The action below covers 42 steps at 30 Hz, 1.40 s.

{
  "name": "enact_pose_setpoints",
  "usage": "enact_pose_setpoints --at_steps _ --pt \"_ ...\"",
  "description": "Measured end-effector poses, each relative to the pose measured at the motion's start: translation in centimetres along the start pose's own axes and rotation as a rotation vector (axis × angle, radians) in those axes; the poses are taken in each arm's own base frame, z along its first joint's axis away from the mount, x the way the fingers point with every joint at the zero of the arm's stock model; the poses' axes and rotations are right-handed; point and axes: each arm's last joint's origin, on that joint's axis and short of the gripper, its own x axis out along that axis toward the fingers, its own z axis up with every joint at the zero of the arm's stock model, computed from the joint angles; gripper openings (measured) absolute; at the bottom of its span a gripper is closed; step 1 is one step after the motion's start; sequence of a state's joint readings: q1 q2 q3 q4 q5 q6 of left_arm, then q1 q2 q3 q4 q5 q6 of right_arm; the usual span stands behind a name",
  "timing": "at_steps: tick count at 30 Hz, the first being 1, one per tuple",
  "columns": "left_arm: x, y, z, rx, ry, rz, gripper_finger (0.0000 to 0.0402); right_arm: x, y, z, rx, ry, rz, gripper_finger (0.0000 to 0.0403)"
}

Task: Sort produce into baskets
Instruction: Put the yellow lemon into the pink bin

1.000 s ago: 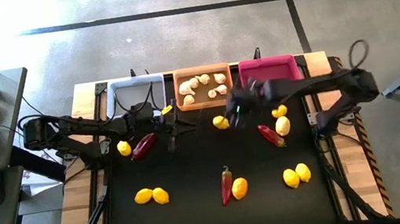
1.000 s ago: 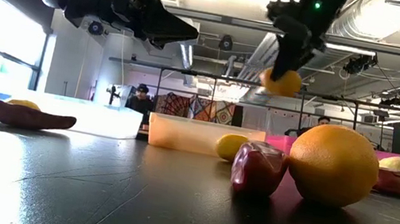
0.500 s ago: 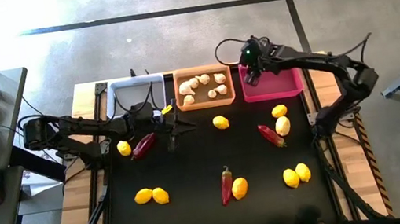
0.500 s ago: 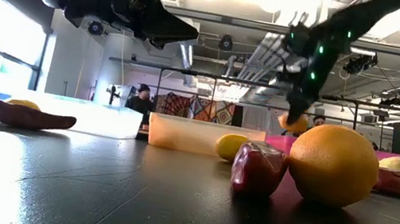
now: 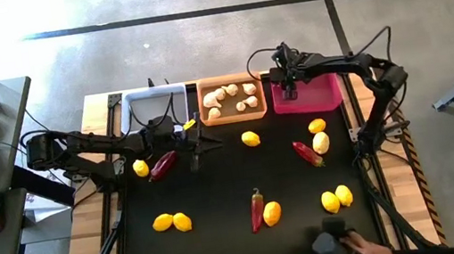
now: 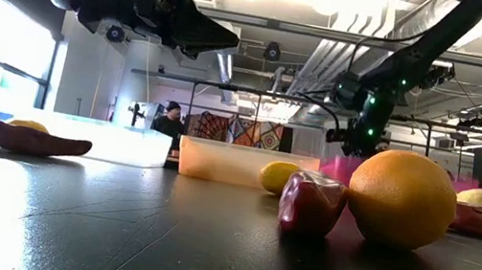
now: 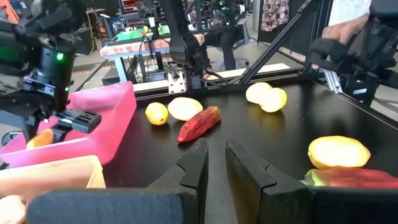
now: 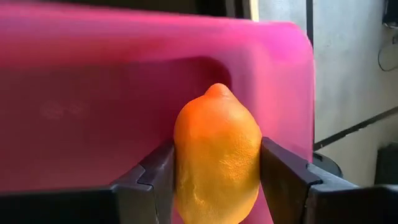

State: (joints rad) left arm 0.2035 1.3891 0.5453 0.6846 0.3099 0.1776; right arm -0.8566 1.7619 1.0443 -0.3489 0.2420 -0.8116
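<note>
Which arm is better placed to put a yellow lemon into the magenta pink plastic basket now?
The right arm: its gripper already holds a yellow lemon over the magenta pink plastic basket. The left gripper is empty beside the orange basket.

1. The pink basket (image 5: 320, 95) is magenta; the neighbouring basket (image 5: 234, 111) is orange.
2. The third basket (image 5: 127, 111) looks white, perhaps pale lavender.
3. The lemon (image 8: 217, 155) is yellow-orange.
4. The chili (image 5: 257, 210) is dark red.
5. The table mat (image 5: 219, 191) is black.
</note>
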Motion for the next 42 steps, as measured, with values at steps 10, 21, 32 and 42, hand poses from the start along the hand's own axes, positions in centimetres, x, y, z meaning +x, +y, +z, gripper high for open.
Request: enact_pose_setpoints --at_steps 10,21,32,42 --pt "0.0 0.0 0.0 0.0 0.0 0.0 0.0042 0.0 0.2 0.5 0.021 -0.034 0.001 0.0193" --pt "0.0 0.0 0.0 0.001 0.0 0.0 0.0042 -0.5 0.6 1.5 0.022 -0.056 -0.04 0.0263" --pt "0.0 0.0 0.0 0.003 0.0 0.0 0.0042 -2.5 0.6 2.4 0.041 -0.123 -0.069 0.0266" --pt "0.0 0.0 0.0 0.002 0.002 0.0 0.0042 -5.4 1.0 2.8 0.086 -0.077 -0.184 0.0244"
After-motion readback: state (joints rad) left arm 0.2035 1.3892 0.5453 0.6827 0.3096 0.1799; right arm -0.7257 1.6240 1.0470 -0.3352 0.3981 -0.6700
